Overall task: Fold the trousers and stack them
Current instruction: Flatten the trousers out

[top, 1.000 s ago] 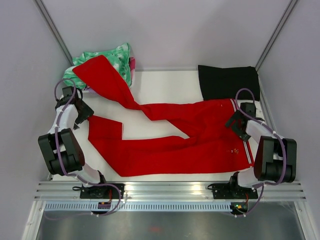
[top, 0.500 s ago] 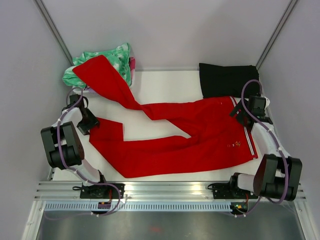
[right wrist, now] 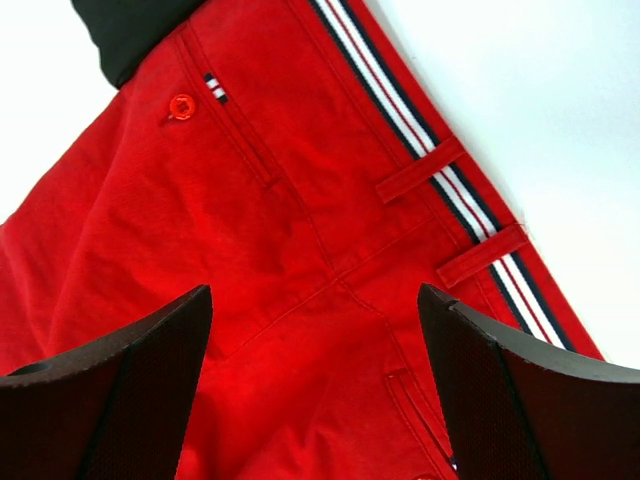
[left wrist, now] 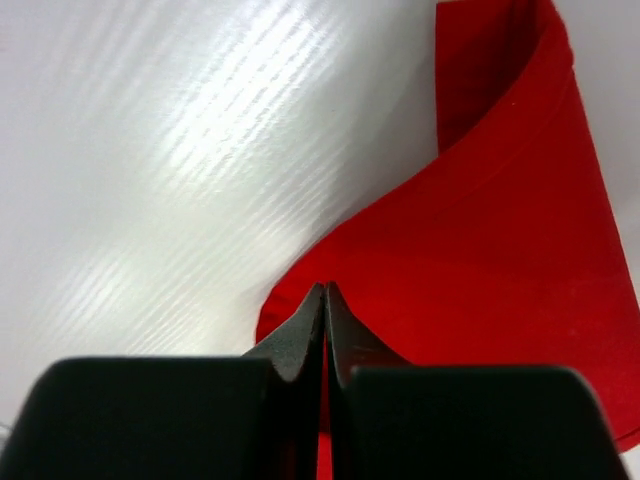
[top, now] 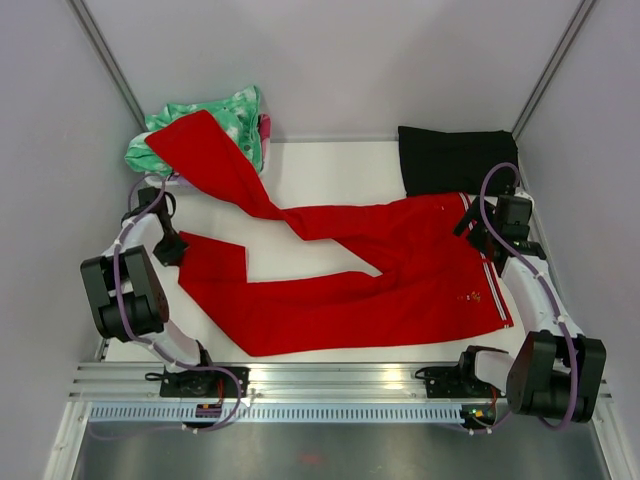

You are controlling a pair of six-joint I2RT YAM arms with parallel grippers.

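Note:
The red trousers [top: 400, 270] lie spread across the white table, waistband to the right and legs running left. One leg reaches back-left onto the green garment; the other ends in a folded-over hem at the left. My left gripper [top: 170, 246] is at that hem, and in the left wrist view the left gripper [left wrist: 325, 292] is shut above the red cloth [left wrist: 500, 280], with nothing between the fingers. My right gripper [top: 478, 226] hovers over the seat by the striped waistband [right wrist: 400, 100]. In the right wrist view the right gripper [right wrist: 315, 292] is open, with nothing in it.
A folded black cloth [top: 455, 160] lies at the back right, touching the trousers' waist corner. A green-and-white garment [top: 215, 115] is bunched at the back left under the trouser leg. Grey walls close in both sides, and a metal rail [top: 330, 380] runs along the front.
My left gripper has closed above the hem of the near leg. The right arm has risen over the back waist area, with its jaws still open.

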